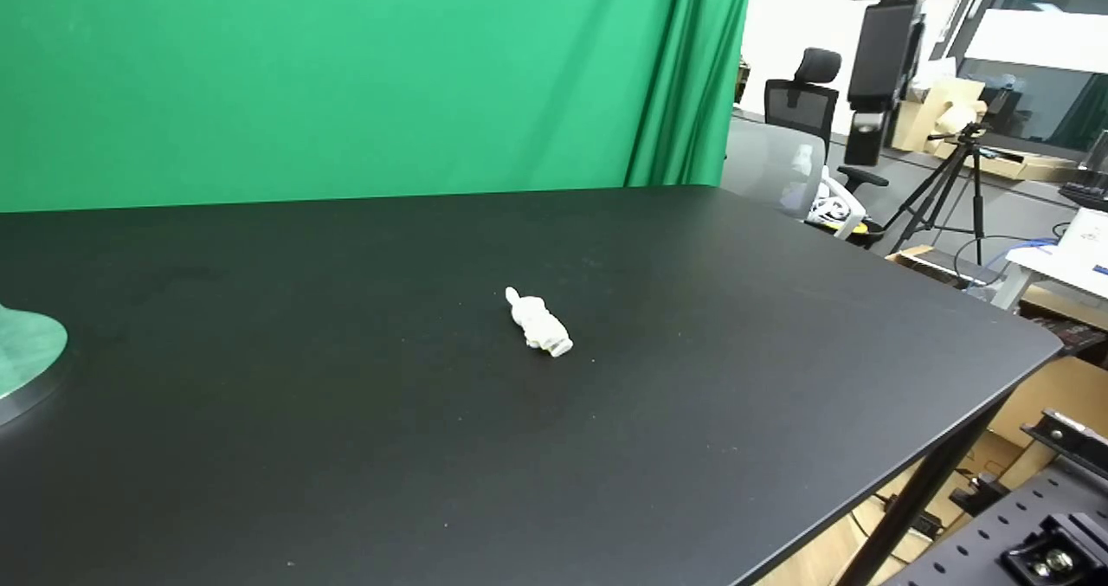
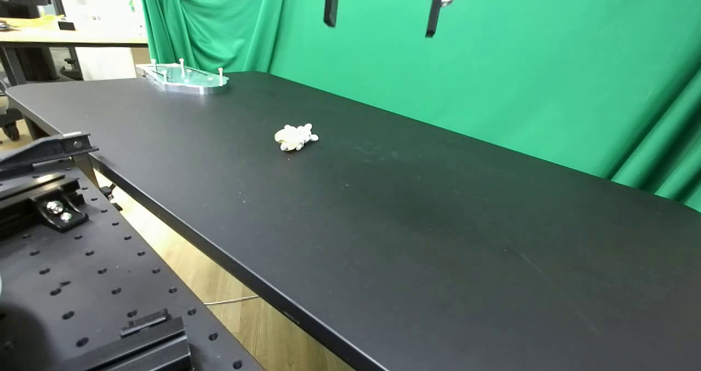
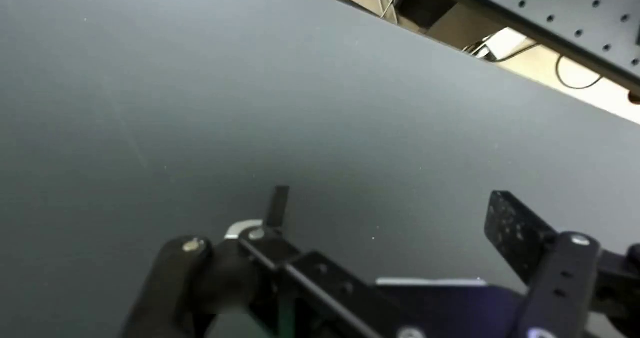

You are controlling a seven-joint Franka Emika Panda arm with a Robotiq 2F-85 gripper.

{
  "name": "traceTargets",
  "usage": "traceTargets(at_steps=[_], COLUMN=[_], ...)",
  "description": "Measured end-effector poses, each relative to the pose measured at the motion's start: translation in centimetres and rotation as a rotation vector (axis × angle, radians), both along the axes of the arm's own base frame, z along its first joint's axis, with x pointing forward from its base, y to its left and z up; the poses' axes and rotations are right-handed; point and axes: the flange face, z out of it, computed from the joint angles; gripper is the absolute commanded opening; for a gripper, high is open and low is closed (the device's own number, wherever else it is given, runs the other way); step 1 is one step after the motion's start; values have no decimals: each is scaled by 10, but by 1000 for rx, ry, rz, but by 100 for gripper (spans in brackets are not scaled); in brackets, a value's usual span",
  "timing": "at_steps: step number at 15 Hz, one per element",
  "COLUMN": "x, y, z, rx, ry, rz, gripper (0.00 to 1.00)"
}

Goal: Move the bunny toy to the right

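Observation:
The bunny toy is a small white, lumpy figurine lying on the black table in both exterior views point(image 1: 539, 323) point(image 2: 294, 137). It is out of view in the wrist view. My gripper point(image 2: 380, 29) hangs well above the table, apart from the toy, with its two black fingers spread wide. In an exterior view only part of it shows at the upper right point(image 1: 866, 136). In the wrist view the gripper point(image 3: 390, 192) is open, with only dark table surface between its fingers.
The black table point(image 1: 346, 447) has a green curtain point(image 1: 346, 75) along its back. A pale green clear plate with upright pegs point(image 2: 189, 80) stands near the table's far end; its rounded edge shows at the left point(image 1: 30, 348). A perforated metal platform point(image 2: 109, 283) adjoins the table across a gap.

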Motion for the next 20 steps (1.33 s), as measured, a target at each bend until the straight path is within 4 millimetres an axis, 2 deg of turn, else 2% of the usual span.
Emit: traceTargets(at_steps=[3,6,13,17,20], x=[21,34,33,41,54], y=[24,50,114,121,123], z=[-32,-55,-95,-123,-148], rx=[-21,-4,106,142,155], ry=[-76,-165,-146,-169,-184], rz=[69,43,-159,-202,-220], gripper=[100,100,100,100,100])
